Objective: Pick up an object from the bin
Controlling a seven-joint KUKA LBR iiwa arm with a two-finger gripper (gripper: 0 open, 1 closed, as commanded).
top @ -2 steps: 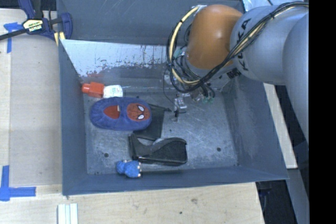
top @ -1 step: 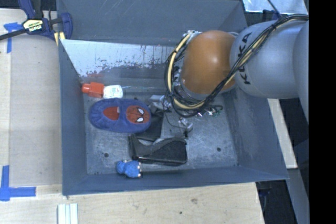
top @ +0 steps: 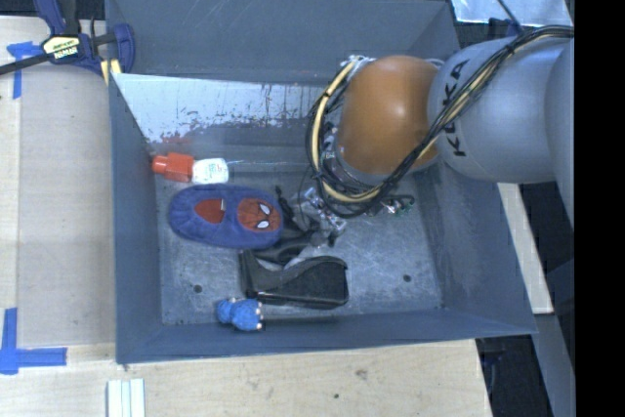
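Observation:
My gripper [top: 314, 220] hangs low in the middle of the bin, under the orange cover, right beside the toe end of a blue slipper [top: 223, 214] with a red spider-face patch. Just below the gripper lies a black stapler-like tool [top: 298, 281], its upper arm reaching up toward the fingers. Nothing shows between the fingers.
A clear bottle with an orange cap and white label [top: 192, 168] lies at the back left by the bin wall. A small blue figure [top: 239, 312] sits at the front edge. The arm and its cables cover the bin's right half.

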